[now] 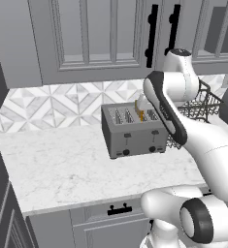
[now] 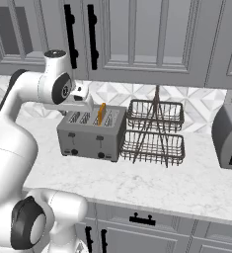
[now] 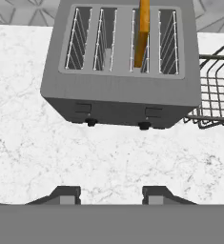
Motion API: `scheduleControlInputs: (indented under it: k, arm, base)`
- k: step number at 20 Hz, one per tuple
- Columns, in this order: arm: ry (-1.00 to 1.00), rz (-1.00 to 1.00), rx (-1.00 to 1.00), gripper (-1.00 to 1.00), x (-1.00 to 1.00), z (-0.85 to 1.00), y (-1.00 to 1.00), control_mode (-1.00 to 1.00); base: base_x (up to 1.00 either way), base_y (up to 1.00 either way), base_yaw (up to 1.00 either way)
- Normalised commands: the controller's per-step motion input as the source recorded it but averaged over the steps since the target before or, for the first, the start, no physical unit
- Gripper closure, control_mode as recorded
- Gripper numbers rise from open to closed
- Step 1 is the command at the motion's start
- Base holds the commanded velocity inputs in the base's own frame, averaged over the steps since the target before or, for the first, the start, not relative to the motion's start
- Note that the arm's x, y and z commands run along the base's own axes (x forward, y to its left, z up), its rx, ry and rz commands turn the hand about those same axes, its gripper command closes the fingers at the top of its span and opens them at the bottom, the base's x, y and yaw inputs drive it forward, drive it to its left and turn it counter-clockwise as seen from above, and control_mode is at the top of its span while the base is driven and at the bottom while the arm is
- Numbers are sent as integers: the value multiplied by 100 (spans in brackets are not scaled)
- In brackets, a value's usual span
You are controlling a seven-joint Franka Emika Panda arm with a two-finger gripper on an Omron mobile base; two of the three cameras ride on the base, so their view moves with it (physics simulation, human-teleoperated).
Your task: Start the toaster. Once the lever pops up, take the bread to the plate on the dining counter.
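Marble worktop (image 1: 62, 164), toaster (image 1: 134, 140) nr backsplash

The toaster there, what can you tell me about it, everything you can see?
The toaster is a boxy grey metal-looking box with four wire-lined top slots, two levers and two small black knobs on its front. It stands upright on the marble counter, beside a wire rack. An orange bread slice stands up out of the third slot from its left.

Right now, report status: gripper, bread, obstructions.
Gripper above the counter in front of the toaster, holding nothing, jaws partly apart. Bread upright in third slot, sticking out. Wire rack close beside toaster.
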Motion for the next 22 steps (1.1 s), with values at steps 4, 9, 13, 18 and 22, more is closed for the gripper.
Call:
scheduleControlInputs:
  k: [4, 9, 13, 18, 22]
  arm:
    - [0, 0, 1, -100, -3, -9, -5, -100]
    - [2, -9, 5, -100, -1, -38, -55, -100]
    - [0, -14, 8, -100, 1, -42, -59, -100]
    - [0, -9, 6, -100, 15, -41, -31, -100]
    - [-2, -3, 2, -100, 22, -51, -9, -100]
  base:
    - [0, 0, 0]
    - [0, 0, 0]
    - [0, 0, 0]
    - [0, 0, 0]
    - [0, 0, 0]
